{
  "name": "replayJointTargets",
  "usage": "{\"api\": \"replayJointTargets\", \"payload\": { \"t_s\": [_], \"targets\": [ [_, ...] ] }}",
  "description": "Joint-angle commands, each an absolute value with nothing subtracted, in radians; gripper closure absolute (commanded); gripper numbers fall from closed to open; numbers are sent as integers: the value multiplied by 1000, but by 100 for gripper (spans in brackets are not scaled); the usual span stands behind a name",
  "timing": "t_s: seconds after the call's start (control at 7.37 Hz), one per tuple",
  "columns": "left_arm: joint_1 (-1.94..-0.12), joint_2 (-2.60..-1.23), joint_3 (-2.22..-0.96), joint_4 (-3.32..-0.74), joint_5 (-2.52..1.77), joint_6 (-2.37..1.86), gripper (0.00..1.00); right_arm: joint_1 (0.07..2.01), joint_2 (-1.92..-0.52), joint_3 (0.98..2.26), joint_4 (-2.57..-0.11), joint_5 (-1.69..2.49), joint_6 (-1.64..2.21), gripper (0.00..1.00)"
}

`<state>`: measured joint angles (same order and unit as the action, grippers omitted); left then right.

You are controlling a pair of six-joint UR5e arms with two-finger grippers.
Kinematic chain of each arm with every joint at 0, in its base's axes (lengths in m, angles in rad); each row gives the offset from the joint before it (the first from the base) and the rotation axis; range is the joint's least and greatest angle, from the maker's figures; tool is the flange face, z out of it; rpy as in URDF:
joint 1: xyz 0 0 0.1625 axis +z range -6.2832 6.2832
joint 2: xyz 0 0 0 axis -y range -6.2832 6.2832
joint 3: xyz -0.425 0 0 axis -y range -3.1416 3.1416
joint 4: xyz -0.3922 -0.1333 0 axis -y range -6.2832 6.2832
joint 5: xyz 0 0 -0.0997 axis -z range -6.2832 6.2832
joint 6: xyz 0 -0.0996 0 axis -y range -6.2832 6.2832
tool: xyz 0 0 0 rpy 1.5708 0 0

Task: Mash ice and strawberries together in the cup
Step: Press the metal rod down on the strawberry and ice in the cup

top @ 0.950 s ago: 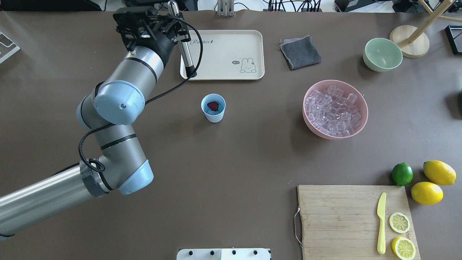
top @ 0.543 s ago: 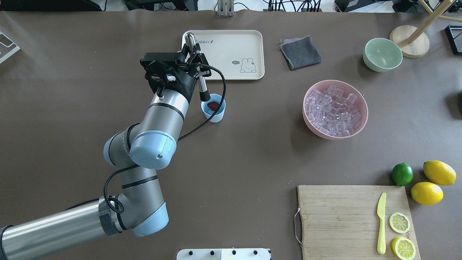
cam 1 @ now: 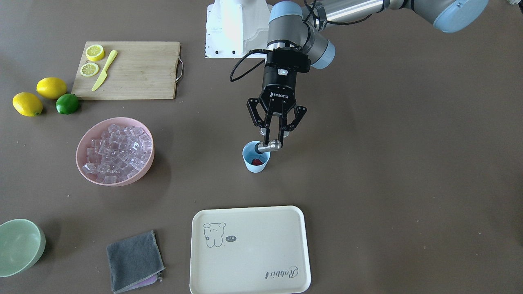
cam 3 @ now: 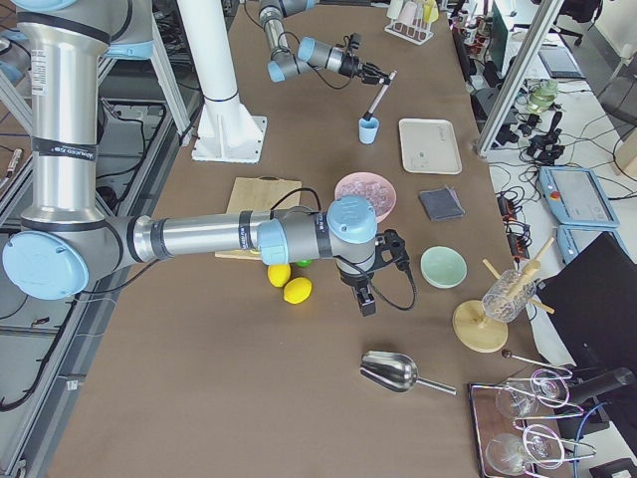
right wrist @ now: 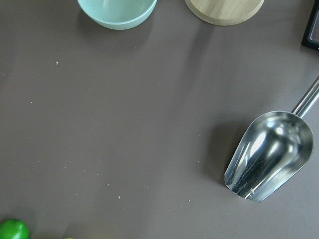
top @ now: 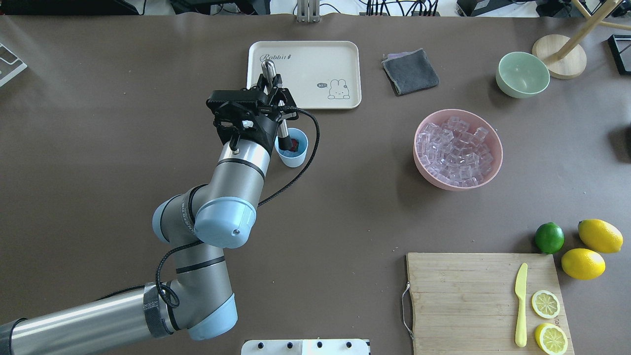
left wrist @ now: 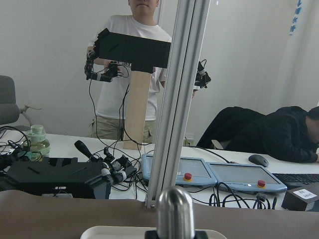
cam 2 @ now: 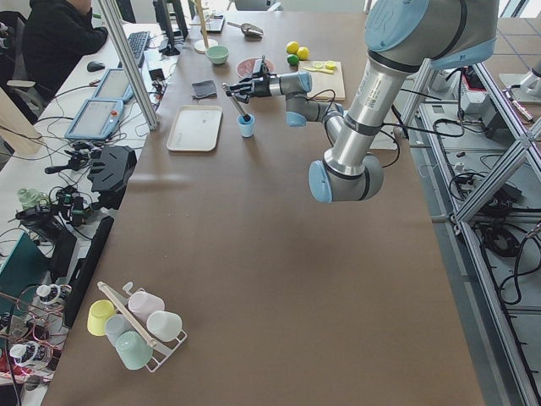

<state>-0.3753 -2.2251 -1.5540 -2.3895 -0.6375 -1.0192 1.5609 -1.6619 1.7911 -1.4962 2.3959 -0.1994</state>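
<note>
My left gripper (top: 274, 93) is shut on a metal muddler (top: 269, 73) and holds it tilted, its black tip down inside the small light blue cup (top: 294, 154). One red strawberry (top: 295, 144) lies in the cup beside the tip. In the front view the gripper (cam 1: 274, 134) hangs right over the cup (cam 1: 256, 163), with the muddler's shiny end (cam 1: 273, 145) up at the fingers. The ice (top: 456, 147) lies heaped in the pink bowl (top: 428, 173), to the cup's right. My right gripper (cam 3: 366, 297) shows only in the right side view; I cannot tell if it is open or shut.
A cream tray (top: 315, 54) lies behind the cup, with a grey cloth (top: 410, 72) and a pale green bowl (top: 522, 74) further right. A cutting board (top: 468, 296) with knife and lemon halves, a lime (top: 549, 237) and lemons are front right. A metal scoop (right wrist: 269, 157) lies under the right wrist.
My left arm has carried the muddler from the tray's left edge over to the cup, and its tip has gone down into the cup beside the strawberry.
</note>
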Motion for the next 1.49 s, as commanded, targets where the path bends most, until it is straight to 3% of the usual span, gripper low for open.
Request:
{"api": "replayJointTargets", "payload": {
  "t_s": [0.0,1.36],
  "targets": [
    [-367,-2235,-1519,-2395,-634,-1023,76,1560,-1663,1792,-1499,2396,-199,1],
    [-405,-2278,-1513,-2382,-638,-1034,76,1560,-1670,1792,-1497,2395,-201,1]
  ]
}}
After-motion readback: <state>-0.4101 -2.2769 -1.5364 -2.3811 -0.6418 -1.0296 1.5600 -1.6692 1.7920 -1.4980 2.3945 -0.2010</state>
